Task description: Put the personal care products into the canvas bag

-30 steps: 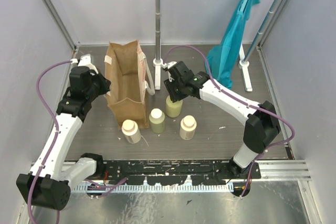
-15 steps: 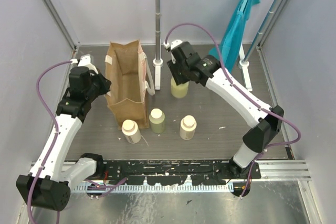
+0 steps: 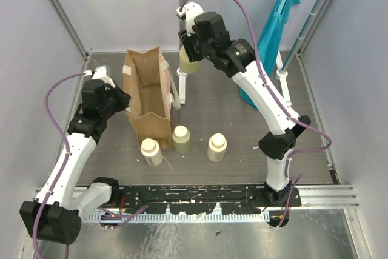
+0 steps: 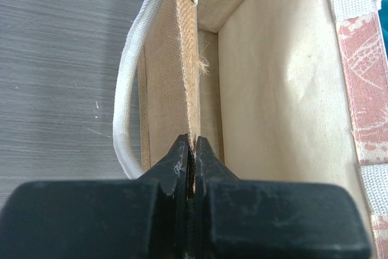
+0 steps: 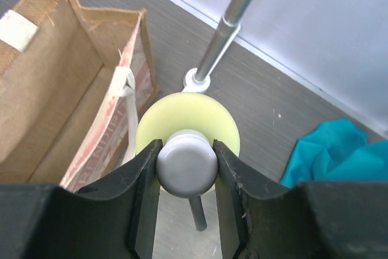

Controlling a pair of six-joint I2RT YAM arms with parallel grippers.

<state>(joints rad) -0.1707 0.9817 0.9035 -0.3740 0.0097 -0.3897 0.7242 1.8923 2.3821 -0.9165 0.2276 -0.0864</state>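
The tan canvas bag (image 3: 145,98) stands open at the left middle; it also shows in the left wrist view (image 4: 273,89) and the right wrist view (image 5: 66,95). My left gripper (image 3: 121,100) is shut on the bag's left wall at the rim (image 4: 193,144). My right gripper (image 3: 189,50) is shut on the cap of a yellow-green bottle (image 3: 189,63) and holds it high, right of the bag's far end; the bottle shows between the fingers in the right wrist view (image 5: 188,127). A cream bottle (image 3: 151,151), a yellow-green bottle (image 3: 181,139) and a cream bottle (image 3: 217,147) stand on the table in front.
A metal stand pole (image 3: 181,22) with a white base (image 3: 180,77) rises just behind the held bottle. A teal cloth bag (image 3: 270,47) hangs from a rack at the back right. The bag's white handle (image 4: 130,89) hangs outside its left wall.
My right gripper has lifted the yellow-green bottle off the table and carried it up and back-left toward the bag's top. My left gripper has kept its hold on the bag.
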